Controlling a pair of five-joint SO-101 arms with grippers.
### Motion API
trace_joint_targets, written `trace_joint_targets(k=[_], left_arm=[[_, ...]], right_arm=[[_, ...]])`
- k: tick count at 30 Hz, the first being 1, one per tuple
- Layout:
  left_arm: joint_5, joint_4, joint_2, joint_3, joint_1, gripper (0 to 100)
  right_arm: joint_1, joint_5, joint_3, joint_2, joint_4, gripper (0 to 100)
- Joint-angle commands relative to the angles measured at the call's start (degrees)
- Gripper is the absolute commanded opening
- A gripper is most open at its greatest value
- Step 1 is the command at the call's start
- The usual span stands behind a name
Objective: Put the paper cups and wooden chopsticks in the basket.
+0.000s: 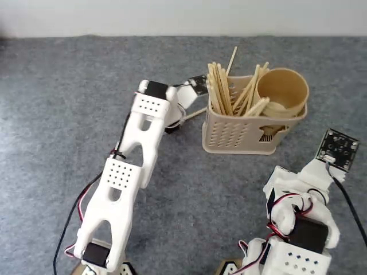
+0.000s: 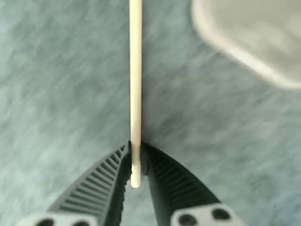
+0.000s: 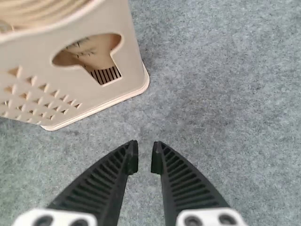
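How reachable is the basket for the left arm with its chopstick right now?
Probably yes. The left gripper, shut on a chopstick, sits right beside the basket with only carpet between. It would have to lift up and over, and the basket is crowded with sticks and a cup.

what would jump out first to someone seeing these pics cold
The beige basket on the grey cover, bristling with wooden chopsticks and holding a paper cup. Next, the left gripper, just beside the basket, shut on a single chopstick. The right gripper hangs empty over the cover near the basket's corner.
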Motion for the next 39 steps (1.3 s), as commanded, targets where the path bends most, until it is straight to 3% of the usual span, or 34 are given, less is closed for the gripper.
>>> trace_joint_targets(k=[1,16,31,39], left_arm=[[3.9,1.8,-6.9,-0.2,-5.1,1],[7.8,1.9,-24.4,5.1,-13.6,1],[7.7,1.8,-53.7,32.4,-12.9,1],[10.6,1.1,-75.5,46.5,-5.5,1]], right_arm=[[0.4,-0.5,-0.3,-0.6,0.0,6.4],[0.4,-0.5,-0.3,-0.6,0.0,6.4],[0.4,-0.5,-0.3,-0.6,0.0,6.4],[0.4,-0.5,-0.3,-0.6,0.0,6.4]])
